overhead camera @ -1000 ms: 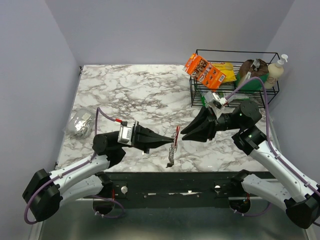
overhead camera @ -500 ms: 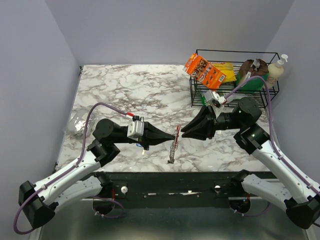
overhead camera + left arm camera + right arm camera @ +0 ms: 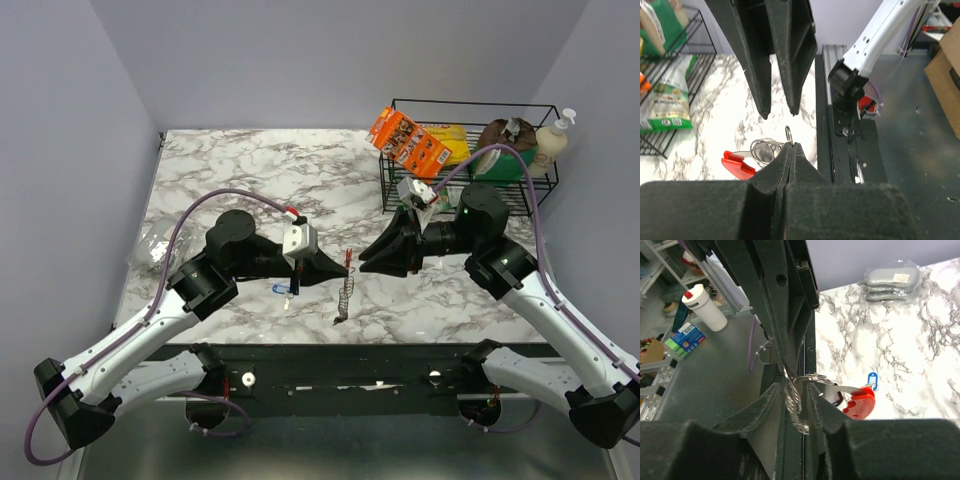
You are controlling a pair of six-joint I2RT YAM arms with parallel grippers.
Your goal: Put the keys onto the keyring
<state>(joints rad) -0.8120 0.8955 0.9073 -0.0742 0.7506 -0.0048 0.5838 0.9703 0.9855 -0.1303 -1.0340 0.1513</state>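
Note:
The keyring [image 3: 343, 297], a grey chain strip with a red piece at its top, hangs down from my left gripper [image 3: 345, 270]. That gripper [image 3: 790, 145] is shut on a thin ring [image 3: 788, 134] of the keyring, with the red piece [image 3: 737, 163] just behind its tips. My right gripper [image 3: 362, 262] faces it from the right. Its jaws [image 3: 793, 386] stand apart with the chain [image 3: 794, 399] hanging just left of their tips, and the red piece [image 3: 860, 403] is beside them. One of the keys, with a blue head [image 3: 283, 290], lies on the marble under my left arm; the same key [image 3: 872, 381] shows in the right wrist view.
A black wire basket [image 3: 545, 178] at the back right holds an orange box [image 3: 406, 141], a yellow pack and bags, with a soap bottle [image 3: 553, 140] behind it. A grey plastic-wrapped pack [image 3: 155, 247] lies at the table's left edge. The metal base rail [image 3: 380, 357] runs along the near edge.
My left arm has turned its gripper and lowered it a little, keeping its hold on the keyring, and the blue-headed key now shows beneath it. My right gripper has edged left toward the chain.

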